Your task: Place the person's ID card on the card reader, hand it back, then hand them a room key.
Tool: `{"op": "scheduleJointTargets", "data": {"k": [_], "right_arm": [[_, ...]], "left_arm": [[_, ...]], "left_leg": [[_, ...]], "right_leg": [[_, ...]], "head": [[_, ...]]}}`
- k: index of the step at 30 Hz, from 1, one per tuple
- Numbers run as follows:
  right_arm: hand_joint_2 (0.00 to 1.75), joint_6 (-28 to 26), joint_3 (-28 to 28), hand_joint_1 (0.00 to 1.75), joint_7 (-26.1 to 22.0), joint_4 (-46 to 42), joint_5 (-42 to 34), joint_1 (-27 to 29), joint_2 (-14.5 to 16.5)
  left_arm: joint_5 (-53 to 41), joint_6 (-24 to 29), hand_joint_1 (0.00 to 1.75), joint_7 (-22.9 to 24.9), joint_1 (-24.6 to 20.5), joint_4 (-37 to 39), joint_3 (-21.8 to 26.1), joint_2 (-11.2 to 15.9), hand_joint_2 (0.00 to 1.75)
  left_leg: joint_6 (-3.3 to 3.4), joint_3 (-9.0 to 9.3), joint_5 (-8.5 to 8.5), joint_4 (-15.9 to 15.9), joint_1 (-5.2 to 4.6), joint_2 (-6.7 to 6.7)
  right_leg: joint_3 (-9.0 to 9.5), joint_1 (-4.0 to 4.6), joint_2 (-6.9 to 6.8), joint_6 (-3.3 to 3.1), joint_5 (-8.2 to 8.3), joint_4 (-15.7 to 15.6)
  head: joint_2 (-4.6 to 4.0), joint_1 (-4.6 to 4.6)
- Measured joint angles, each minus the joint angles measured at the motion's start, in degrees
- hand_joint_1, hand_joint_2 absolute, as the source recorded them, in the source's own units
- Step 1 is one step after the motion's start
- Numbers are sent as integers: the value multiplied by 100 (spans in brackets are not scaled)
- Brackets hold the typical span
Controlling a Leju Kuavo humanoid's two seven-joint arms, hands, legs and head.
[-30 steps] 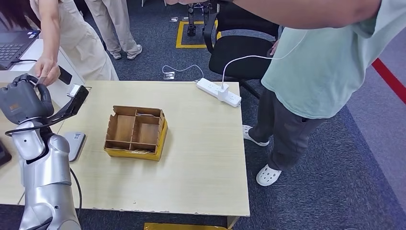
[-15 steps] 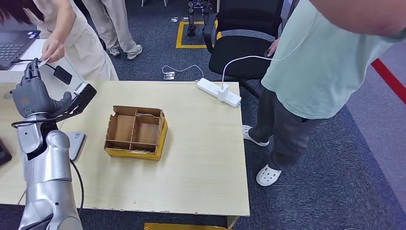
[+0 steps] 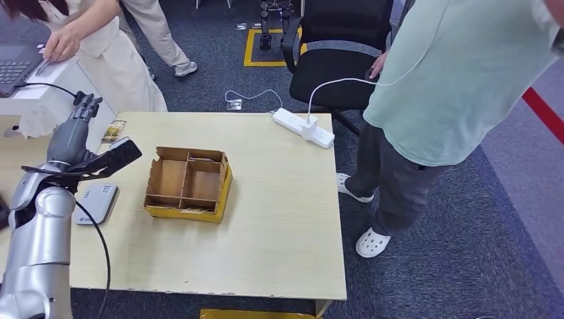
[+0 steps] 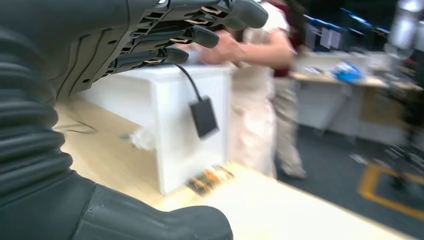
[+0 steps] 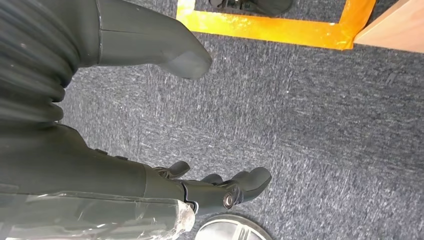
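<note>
My left hand (image 3: 72, 135) is stretched out over the table's far left corner, fingers straight and apart, holding nothing. In the left wrist view the left hand (image 4: 150, 35) shows its bare fingers (image 4: 200, 35) well above the thumb. A person's hand (image 3: 61, 43) rests on the white counter beyond it; I cannot make out the ID card there. The grey card reader (image 3: 96, 203) lies flat on the table under my left forearm. My right hand (image 5: 215, 187) hangs over the carpet, fingers loose and nothing in it.
A partitioned cardboard box (image 3: 188, 183) sits mid-table. A small colourful card (image 3: 113, 130) lies at the table's far left edge. A white power strip (image 3: 302, 127) lies at the back. A person in a green shirt (image 3: 459, 80) stands at the right, by a black chair (image 3: 332, 66).
The person's hand has drawn away from my left hand, back up to the white counter. My left hand has dropped and turned, its fingers now straightened forward.
</note>
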Motion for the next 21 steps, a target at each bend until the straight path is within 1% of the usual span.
{"op": "scheduleJointTargets", "data": {"k": [3, 5, 7, 9, 10, 12, 15, 17, 19, 21], "right_arm": [[175, -5, 0, 0, -44, 19, -43, 41, -62], [175, -7, 0, 0, -63, 29, -66, 67, -101], [175, -10, -1, 0, -68, 37, -89, 79, -129], [175, -16, -1, 0, -68, 44, -114, 85, -151], [175, -18, 0, 0, -67, 49, -122, 86, -159], [175, -22, -1, 0, -64, 58, -125, 84, -167], [175, -27, -2, 0, -60, 68, -121, 85, -168], [175, -36, -2, 0, -60, 72, -128, 86, -168], [175, -49, -4, 0, -60, 72, -145, 88, -168], [175, -64, -9, 0, -58, 72, -169, 90, -168]], "left_arm": [[1199, -542, 0, -167, 463, -327, -399, 860, 175], [2028, -847, 0, -159, 837, -693, -602, 1551, 175], [2690, -1050, 0, -84, 1276, -1147, -728, 2304, 175], [3079, -1142, 0, 36, 1731, -1613, -771, 3007, 175], [3153, -1163, 0, 88, 1931, -1819, -777, 3303, 175], [3127, -1182, 0, 164, 2227, -2165, -798, 3770, 175], [2819, -1097, 0, 198, 2496, -2565, -934, 4207, 175], [2470, -909, 0, 192, 2606, -2790, -1123, 4335, 175], [2036, -627, 0, 203, 2688, -2936, -1383, 4321, 175], [1379, -256, 0, 294, 2738, -2996, -1733, 4155, 175]], "left_leg": [[-4, -4, -2, -1, 4, 23], [-8, -6, -5, -2, 9, 33], [-12, -7, -9, -2, 12, 40], [-14, -10, -10, -2, 12, 34], [-14, -11, -11, -2, 12, 27], [-14, -14, -11, -2, 12, 13], [-13, -16, -10, -2, 10, 3], [-11, -15, -9, -1, 6, 2], [-10, -13, -9, -1, 3, 1], [-8, -11, -7, 0, -5, 0]], "right_leg": [[-11, 4, 23, -1, 0, 3], [-16, 9, 33, -3, -1, 4], [-21, 13, 40, -6, -3, 4], [-23, 13, 33, -5, -6, 2], [-23, 13, 25, -4, -8, 1], [-20, 13, 8, -3, -10, -1], [-15, 11, -3, -2, -9, -2], [-13, 7, -4, -1, -7, -2], [-12, 3, -4, 0, -5, -3], [-11, -4, -5, 2, -3, -3]], "head": [[0, -2], [0, 0], [-1, -3], [-1, -9], [-1, -10], [0, -9], [0, -6], [0, -7], [0, -7], [0, -5]]}}
